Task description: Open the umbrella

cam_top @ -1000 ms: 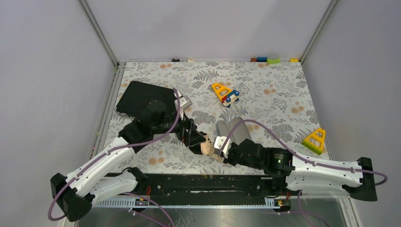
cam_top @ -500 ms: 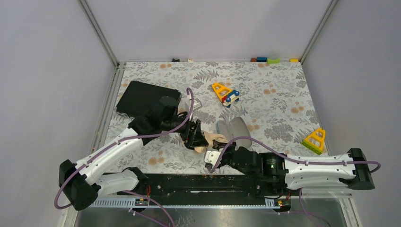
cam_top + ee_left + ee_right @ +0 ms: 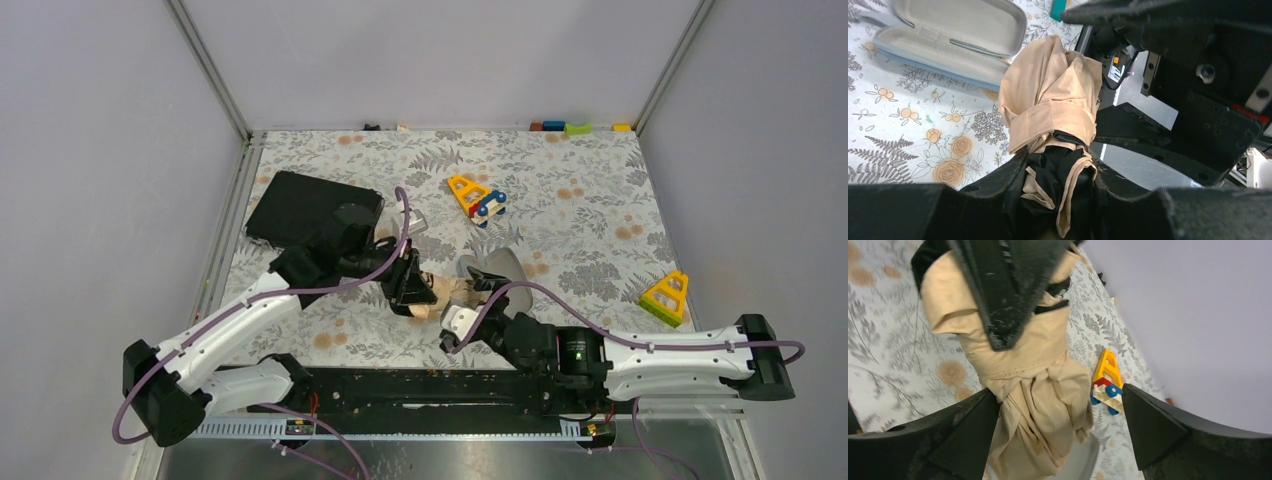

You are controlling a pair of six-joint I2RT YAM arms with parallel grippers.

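The umbrella (image 3: 449, 292) is a folded peach-tan bundle, held high above the floral table between the two arms. My left gripper (image 3: 1058, 186) is shut on the end where black lining and tan fabric bunch together. The strapped canopy (image 3: 1048, 95) sticks out beyond its fingers. My right gripper (image 3: 1060, 426) stands open around the other end of the umbrella (image 3: 1033, 390). The fabric lies against its left finger and well clear of the right one. In the right wrist view, a left gripper finger (image 3: 1008, 290) crosses over the bundle. Shaft and handle are hidden.
An open grey case (image 3: 497, 270) lies just behind the umbrella. A flat black case (image 3: 300, 205) sits at the back left under the left arm. A yellow toy (image 3: 476, 196) lies farther back, a yellow triangle (image 3: 667, 296) at the right, and small blocks (image 3: 565, 127) along the far wall.
The left gripper has closed on the umbrella's end. The right gripper, shut on the umbrella before, has sprung open and let go. The bundle has shifted slightly right.
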